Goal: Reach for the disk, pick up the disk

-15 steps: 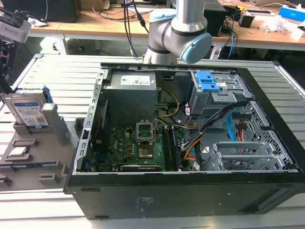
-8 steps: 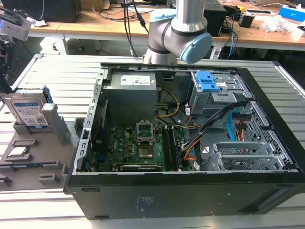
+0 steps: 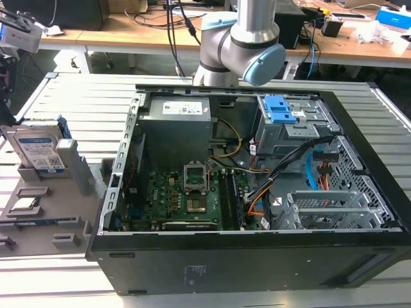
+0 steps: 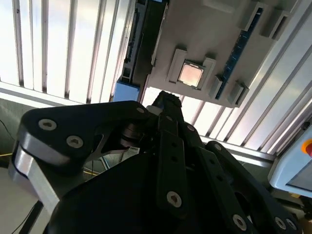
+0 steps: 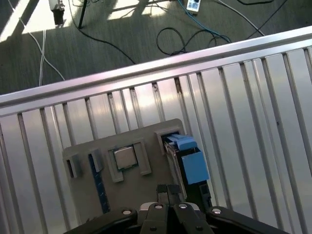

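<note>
While the disk [image 3: 38, 151] stands on edge in a slot of the grey tray [image 5: 80, 200], on the slatted table at the exterior view's left of the open computer case [image 3: 257, 269], the gripper [image 5: 167, 191] is seen above the tray, near the disk but apart from it. The pincer is clenched and nothing is grasped.

Risks judged:
- With the jaws pressed together, the thin upper edge would be struck rather than straddled, and the disk could be tipped or jammed.
- The blue plastic frame could be gripped askew and slip.
- The chip [image 5: 124, 158] nearby might be knocked.
- The tray could be dragged up by a tight slot.
</note>
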### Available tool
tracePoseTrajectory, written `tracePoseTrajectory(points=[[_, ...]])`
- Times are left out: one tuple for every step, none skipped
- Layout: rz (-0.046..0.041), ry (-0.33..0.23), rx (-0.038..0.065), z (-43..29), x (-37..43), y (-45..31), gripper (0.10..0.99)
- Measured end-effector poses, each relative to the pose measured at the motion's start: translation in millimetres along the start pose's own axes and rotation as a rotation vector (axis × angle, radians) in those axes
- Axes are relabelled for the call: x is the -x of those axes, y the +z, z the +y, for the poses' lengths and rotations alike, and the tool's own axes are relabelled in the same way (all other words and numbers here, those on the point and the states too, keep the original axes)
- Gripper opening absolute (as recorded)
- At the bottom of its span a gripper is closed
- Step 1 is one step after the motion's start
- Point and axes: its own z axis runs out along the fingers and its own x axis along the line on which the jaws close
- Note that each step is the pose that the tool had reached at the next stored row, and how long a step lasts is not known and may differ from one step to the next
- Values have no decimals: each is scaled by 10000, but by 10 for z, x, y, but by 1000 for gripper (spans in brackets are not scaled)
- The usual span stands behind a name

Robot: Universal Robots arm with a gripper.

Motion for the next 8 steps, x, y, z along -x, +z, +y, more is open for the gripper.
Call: tracePoseTrajectory(points=[[3,-70,0,0,0,0,106],[7,-189,0,0,0,0,106],[9,-251,0,0,0,0,106],[11,-310,0,0,0,0,106],[13,-369,0,0,0,0,106],[16,-424,0,0,0,0,106],[19,-503,-1,0,0,0,106],[21,-561,0,0,0,0,106]])
